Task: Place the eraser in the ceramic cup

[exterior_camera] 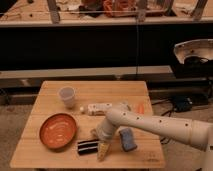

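The gripper [102,150] is low in the middle of the frame, pointing down at the table [55,90], and I cannot tell if its fingers are spread or closed, or if they grasp anything. The eraser [88,146] lies flat on the table just to the left of the gripper, perhaps touching it, near the right edge of the orange bowl [58,131]. A blue-grey pad [128,139] lies just to the right of the gripper. The cup [67,96] stands upright in the upper left part of the table, well apart from the eraser. I think the main risk is that the gripper pushes the flat eraser sideways toward the bowl instead of taking it. The cup is small and light, so a careless drop could also miss it or tip it over.
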### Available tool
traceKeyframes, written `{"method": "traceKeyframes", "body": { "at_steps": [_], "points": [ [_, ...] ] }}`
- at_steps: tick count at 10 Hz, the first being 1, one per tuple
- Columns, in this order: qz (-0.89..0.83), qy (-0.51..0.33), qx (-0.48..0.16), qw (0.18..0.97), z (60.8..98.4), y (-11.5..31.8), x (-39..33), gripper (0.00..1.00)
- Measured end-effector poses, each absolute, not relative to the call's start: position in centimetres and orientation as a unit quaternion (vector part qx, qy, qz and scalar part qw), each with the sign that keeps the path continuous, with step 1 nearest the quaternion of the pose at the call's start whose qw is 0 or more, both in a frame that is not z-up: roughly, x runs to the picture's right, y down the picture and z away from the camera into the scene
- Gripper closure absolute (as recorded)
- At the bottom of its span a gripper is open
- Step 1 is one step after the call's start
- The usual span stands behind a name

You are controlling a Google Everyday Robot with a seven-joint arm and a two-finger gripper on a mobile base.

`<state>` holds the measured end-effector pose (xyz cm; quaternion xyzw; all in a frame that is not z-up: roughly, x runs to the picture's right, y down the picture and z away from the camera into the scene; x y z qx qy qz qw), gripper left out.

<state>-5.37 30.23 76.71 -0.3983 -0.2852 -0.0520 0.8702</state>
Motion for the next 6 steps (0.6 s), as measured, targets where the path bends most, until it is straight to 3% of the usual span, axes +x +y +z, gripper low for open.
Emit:
{"method": "traceKeyframes", "body": {
  "at_steps": [6],
  "points": [
    [-0.048,-0.285,-0.400,0.870,76.56,30.33,-5.34,0.20]
  ]
}}
